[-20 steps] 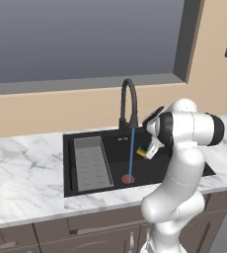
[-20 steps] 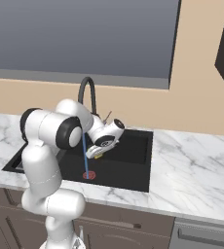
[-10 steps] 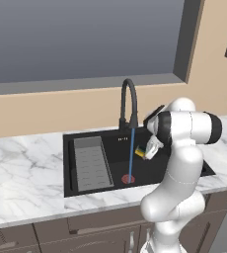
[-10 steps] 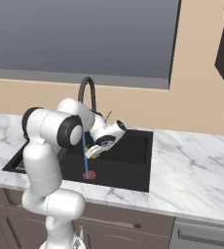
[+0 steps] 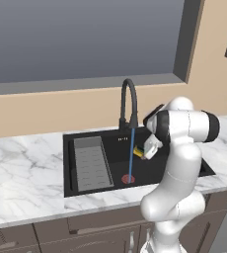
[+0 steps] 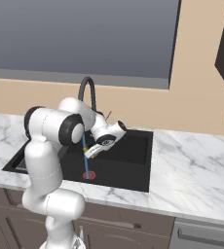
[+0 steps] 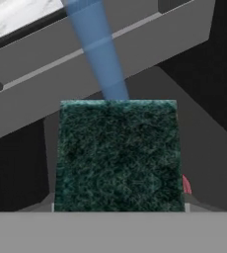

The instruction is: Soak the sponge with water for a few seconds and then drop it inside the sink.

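We see the gripper (image 5: 144, 150) clenched on the sponge (image 5: 138, 151), holding it above the black sink (image 5: 86, 185) basin, right beside the blue water (image 5: 131, 155) stream over the red drain (image 5: 128, 179).

arm: bent forward, elbow high | end effector (image 5: 144, 151): angled down, clamped shut

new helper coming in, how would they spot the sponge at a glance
Find the black recessed sink in the marble counter. Over its basin, beside the thin blue water stream, the white arm's gripper holds a small yellow block with a dark green scrubbing face.
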Available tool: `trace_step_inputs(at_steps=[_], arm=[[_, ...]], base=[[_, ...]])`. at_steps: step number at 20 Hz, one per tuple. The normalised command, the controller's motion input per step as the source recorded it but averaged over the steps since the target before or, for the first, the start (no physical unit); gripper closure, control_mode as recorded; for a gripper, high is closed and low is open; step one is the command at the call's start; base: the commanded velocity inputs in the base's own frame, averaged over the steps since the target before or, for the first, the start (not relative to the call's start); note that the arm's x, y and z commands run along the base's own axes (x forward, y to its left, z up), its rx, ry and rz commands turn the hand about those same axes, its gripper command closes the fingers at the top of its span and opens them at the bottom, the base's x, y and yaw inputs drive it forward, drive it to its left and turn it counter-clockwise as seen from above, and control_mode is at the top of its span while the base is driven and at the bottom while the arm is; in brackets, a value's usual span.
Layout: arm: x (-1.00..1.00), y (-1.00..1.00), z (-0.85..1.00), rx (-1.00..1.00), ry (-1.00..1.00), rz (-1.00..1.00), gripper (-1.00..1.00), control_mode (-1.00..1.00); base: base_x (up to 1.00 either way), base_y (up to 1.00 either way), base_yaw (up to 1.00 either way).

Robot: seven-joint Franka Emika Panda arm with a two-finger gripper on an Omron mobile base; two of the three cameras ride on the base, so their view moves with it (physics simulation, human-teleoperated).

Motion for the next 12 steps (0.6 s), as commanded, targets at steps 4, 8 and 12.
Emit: trace_step_inputs(at_steps=[4, 8, 12], arm=[[0.09, 0.05, 0.0, 0.03, 0.0, 0.03, 1.0, -1.0], [0.14, 0.02, 0.0, 0.01, 0.0, 0.01, 1.0, -1.0], [0.18, 0.01, -0.03, 0.0, -0.01, 0.01, 1.0, -1.0]], base=[[0.0, 0.0, 0.0], [0.0, 0.0, 0.0], [0.0, 0.0, 0.0]])
